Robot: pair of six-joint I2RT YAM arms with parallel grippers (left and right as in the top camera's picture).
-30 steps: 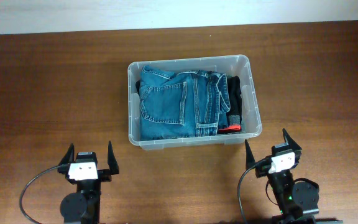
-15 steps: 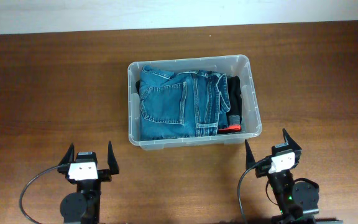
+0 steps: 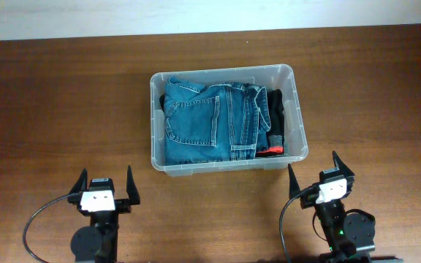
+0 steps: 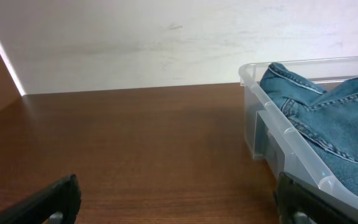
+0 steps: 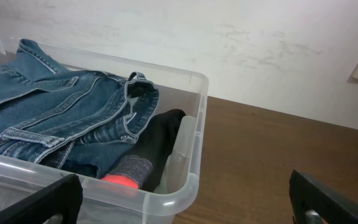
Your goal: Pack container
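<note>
Container [image 3: 229, 166] likely stiff, slick plastic, light with soft jeans [image 3: 207, 120] inside; best hold: thick rim. Left gripper [image 3: 107, 176], right gripper [image 3: 313, 166] both spread wide, empty

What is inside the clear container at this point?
Folded blue jeans fill most of the container; a black garment with a grey and red-orange cuff lies beside them. Anything under the jeans, and the container's base, is covered.

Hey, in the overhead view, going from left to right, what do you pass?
In order: left pincer → container (its left rim) → folded blue jeans → black garment with a red end → right pincer.
</note>
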